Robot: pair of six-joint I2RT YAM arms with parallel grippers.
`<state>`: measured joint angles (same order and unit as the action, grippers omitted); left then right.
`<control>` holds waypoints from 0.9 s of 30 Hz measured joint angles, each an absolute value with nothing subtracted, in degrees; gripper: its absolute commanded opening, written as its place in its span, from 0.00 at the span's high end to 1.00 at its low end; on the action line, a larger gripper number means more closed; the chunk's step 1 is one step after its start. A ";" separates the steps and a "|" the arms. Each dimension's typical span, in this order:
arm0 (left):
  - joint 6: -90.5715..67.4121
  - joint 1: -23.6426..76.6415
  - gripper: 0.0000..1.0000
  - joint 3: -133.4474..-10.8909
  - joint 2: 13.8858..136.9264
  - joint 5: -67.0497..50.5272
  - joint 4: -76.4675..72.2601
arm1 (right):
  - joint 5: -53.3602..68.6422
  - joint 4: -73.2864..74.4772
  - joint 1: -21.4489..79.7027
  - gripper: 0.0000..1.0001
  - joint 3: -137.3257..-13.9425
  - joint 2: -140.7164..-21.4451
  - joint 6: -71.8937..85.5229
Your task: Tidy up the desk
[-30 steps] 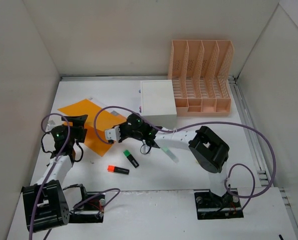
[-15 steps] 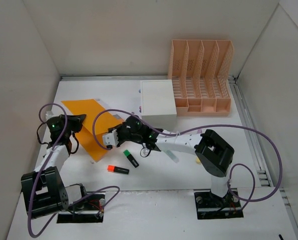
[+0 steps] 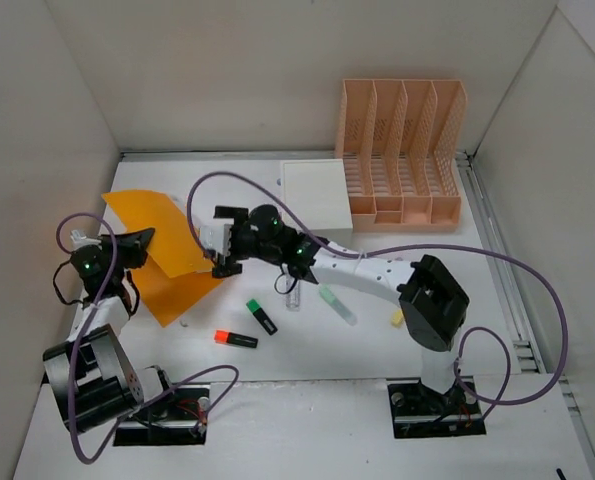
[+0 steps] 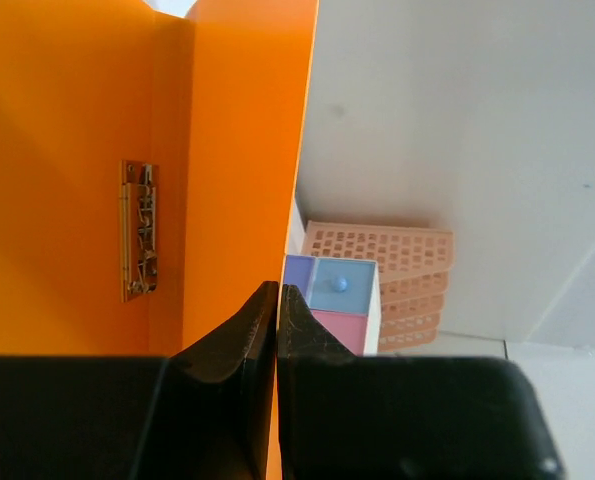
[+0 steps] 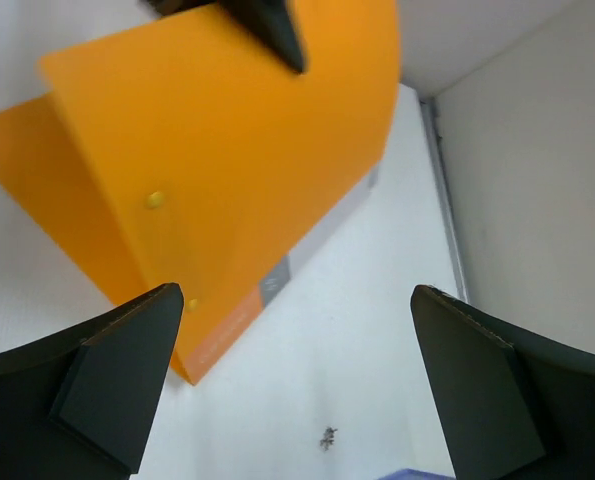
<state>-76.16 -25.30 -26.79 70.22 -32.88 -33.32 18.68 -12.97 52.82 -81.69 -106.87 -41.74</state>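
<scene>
Though open — orange folder [image 3: 167,240], metal clip [image 4: 140,232] inside.

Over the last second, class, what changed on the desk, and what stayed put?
The left gripper shut on the folder and swung it leftward; the right gripper opened, letting it go. The highlighters, box and organizer stayed.

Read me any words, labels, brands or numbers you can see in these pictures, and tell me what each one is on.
Nothing here can be read.
On the orange folder, a small grey label near its edge: print too blurred to read.
On the green highlighter and the orange highlighter: any print is too small to read.
On the white box and the peach organizer: no text shows.
</scene>
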 measured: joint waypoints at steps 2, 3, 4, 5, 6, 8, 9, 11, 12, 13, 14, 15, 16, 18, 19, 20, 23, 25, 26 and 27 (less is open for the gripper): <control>-77.23 -26.46 1.00 -27.16 72.18 -35.90 -37.12 | 18.35 -10.33 51.24 0.02 -87.26 -106.87 -37.12; -77.91 -26.92 1.00 -27.66 73.58 -37.50 -39.29 | 18.06 -9.50 50.33 0.02 -90.08 -106.87 -34.00; -78.65 -27.18 1.00 -28.29 75.02 -39.20 -41.41 | 17.89 -8.45 49.34 0.02 -92.90 -106.87 -30.65; -79.66 -27.38 1.00 -28.95 76.51 -41.08 -43.99 | 18.11 -7.16 48.31 0.02 -95.61 -106.98 -27.33; -80.53 -27.46 1.00 -29.67 77.80 -42.72 -46.30 | 18.74 -5.30 47.33 0.02 -98.52 -107.33 -24.16; -83.15 -27.68 1.00 -31.73 80.86 -46.92 -52.34 | 20.67 -1.61 44.97 0.02 -107.07 -110.04 -17.58; -84.66 -27.73 1.00 -32.71 82.26 -48.71 -55.37 | 22.17 0.36 43.51 0.02 -111.50 -111.77 -14.41; -89.19 -27.75 1.00 -35.33 85.47 -52.42 -61.14 | 24.77 3.07 40.88 0.03 -118.43 -115.13 -8.62; -91.46 -27.77 1.00 -36.53 86.94 -53.78 -62.98 | 25.85 4.23 39.90 0.03 -120.44 -116.36 -6.31; -93.78 -27.77 1.00 -37.93 88.49 -55.29 -64.55 | 26.74 5.41 38.94 0.04 -121.89 -117.45 -4.23; -95.48 -27.77 1.00 -39.09 89.67 -56.71 -65.52 | 27.42 6.59 37.87 0.04 -123.00 -118.54 -2.22; -96.84 -27.77 1.00 -39.88 90.39 -57.95 -66.17 | 28.03 7.55 36.99 0.05 -123.61 -119.55 -0.30; -98.06 -27.75 1.00 -40.58 90.70 -59.40 -66.54 | 28.53 8.60 36.32 0.05 -123.85 -120.53 1.54; -99.55 -27.73 1.00 -42.00 90.70 -61.89 -67.40 | 29.36 10.41 35.53 0.05 -123.90 -122.13 4.58; -99.98 -27.62 1.00 -42.92 90.65 -62.85 -67.79 | 29.65 11.20 35.24 0.05 -123.90 -122.96 6.04; -100.40 -27.40 1.00 -43.97 90.63 -63.68 -68.23 | 29.71 11.99 35.14 0.05 -123.90 -123.70 7.35; -101.25 -26.94 1.00 -46.89 90.28 -65.60 -68.75 | 29.89 13.82 34.70 0.05 -123.90 -124.75 10.83; -101.67 -26.52 1.00 -48.73 89.76 -66.52 -69.04 | 30.26 14.17 34.39 0.05 -123.94 -124.77 13.41; -101.93 -26.13 1.00 -49.69 89.47 -66.89 -69.21 | 30.61 14.06 34.24 0.05 -124.25 -124.77 14.72; -102.21 -25.69 1.00 -50.63 89.17 -67.22 -69.41 | 31.14 13.78 34.04 0.06 -124.51 -124.77 16.29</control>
<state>-102.21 -25.69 -50.63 89.17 -67.22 -69.41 31.14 13.78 34.04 -124.51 -124.77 16.29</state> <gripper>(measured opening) 0.004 0.951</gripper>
